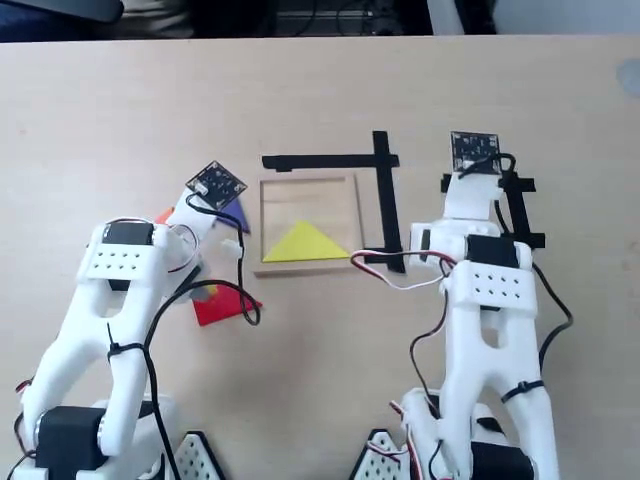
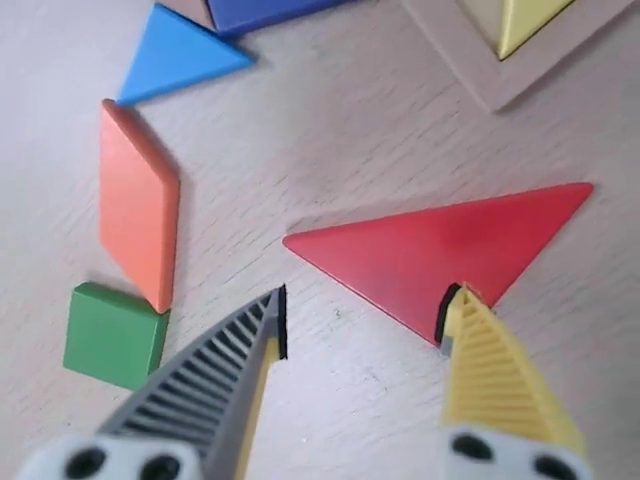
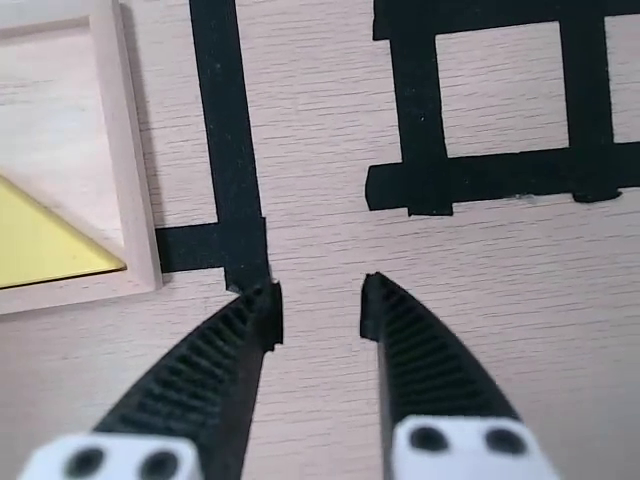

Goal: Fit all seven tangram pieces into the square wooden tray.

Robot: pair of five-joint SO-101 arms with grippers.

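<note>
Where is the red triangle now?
The red triangle lies on the table, outside the tray near its lower left corner in the high view, ahead of the left gripper.

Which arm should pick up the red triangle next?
Left. The left claw is open right at the red triangle. The right claw, open too, hangs over black tape on the other side of the tray, far from it.

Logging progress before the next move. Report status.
Left gripper open over red triangle edge. Right gripper open beside black tape. Wooden tray holds yellow triangle. Orange parallelogram, green square close by.
</note>
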